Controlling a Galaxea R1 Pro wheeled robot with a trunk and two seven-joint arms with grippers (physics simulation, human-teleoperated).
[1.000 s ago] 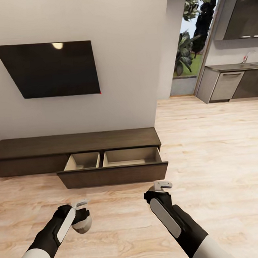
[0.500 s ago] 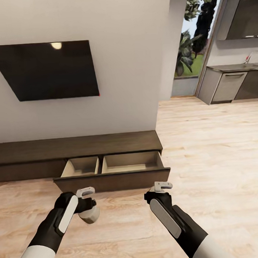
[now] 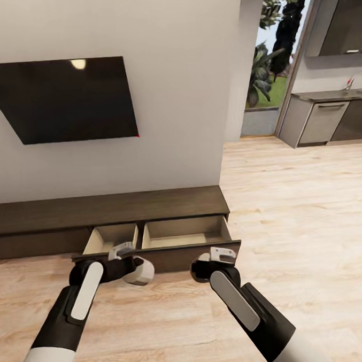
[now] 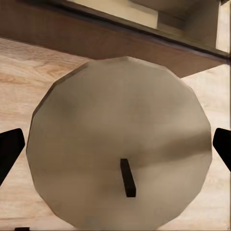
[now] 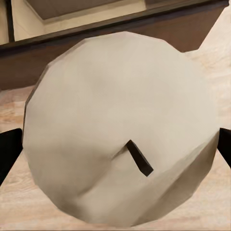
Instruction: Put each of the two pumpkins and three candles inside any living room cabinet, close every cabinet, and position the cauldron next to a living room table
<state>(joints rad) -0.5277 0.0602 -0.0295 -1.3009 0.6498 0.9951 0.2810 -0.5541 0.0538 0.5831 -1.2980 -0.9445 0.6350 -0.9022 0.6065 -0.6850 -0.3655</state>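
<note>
Left gripper [image 3: 133, 263] clamped on a candle [image 3: 140, 272], dark fingers [image 4: 9, 149] showing at either edge of the left wrist view with the pale round face of the wax pressed between them. Candle seen there as a faceted grey-white disc [image 4: 120, 144] with a short dark wick [image 4: 127, 178] off centre. Right gripper [image 3: 207, 264] likewise closed around a second candle [image 5: 120, 130], black fingertips [image 5: 8, 149] flanking it in the right wrist view, its wick [image 5: 139, 158] slanted and its pale surface slightly dented along one edge. From the head view, hard to make out the right-hand candle behind the wrist. Left-hand candle held just in front of the dark front panel of the open drawer [image 3: 153, 255], above the wood floor [image 3: 289, 206], not yet inside. Right gripper also hovering at the drawer front, near its right end. Cabinet [image 3: 107, 207] long, low and dark brown against the white wall [image 3: 176, 95], one wide drawer pulled out, split into two compartments with light beige insides. Black wall screen [image 3: 63, 100] mounted above the cabinet. Beyond the wall's edge, a doorway with greenery [image 3: 272, 52] and grey kitchen units [image 3: 322, 119] well apart from the cabinet.
</note>
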